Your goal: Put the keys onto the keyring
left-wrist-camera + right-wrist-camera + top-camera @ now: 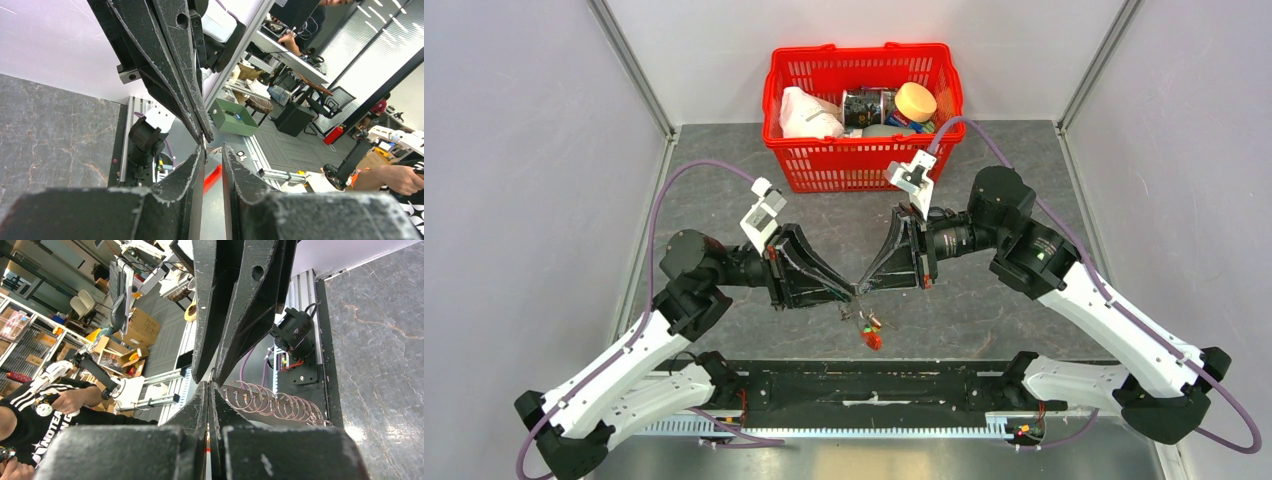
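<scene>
My two grippers meet tip to tip above the table's middle. The left gripper (pixel 852 291) has its jaws a narrow gap apart, closing near the thin metal ring of the keyring (pixel 215 148). A red strawberry charm hangs below the tips and shows through the gap between the left fingers (pixel 212 178). A thin copper-coloured coil dangles beside the charm, which has a green top. The right gripper (pixel 865 287) is shut tight (pixel 208 386) on a thin metal piece at the ring. It looks like a key but is mostly hidden by the fingers.
A red mesh basket (pixel 864 166) with a can, jars and a white bag stands at the back centre. A black rail (pixel 874 385) runs along the table's near edge between the arm bases. Grey walls stand on both sides.
</scene>
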